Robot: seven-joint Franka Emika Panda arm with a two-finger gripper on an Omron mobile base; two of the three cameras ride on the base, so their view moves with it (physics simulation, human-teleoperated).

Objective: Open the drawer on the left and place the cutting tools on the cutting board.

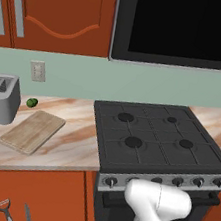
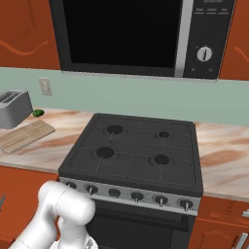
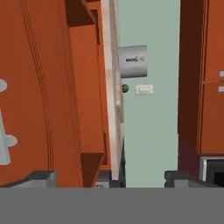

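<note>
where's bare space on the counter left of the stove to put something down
Bare marble lies between the cutting board and the stove, and along the counter's front edge. It is crowded at the back left, where the toaster and green fruit sit.

No lettering anywhere is sharp enough to read.

Home kitchen, gas stove [image 1: 161, 141], microwave [image 1: 184, 28] above, toaster [image 1: 0, 98] on marbled countertop [image 1: 77, 142], red-brown cabinets [image 1: 63, 9]
</note>
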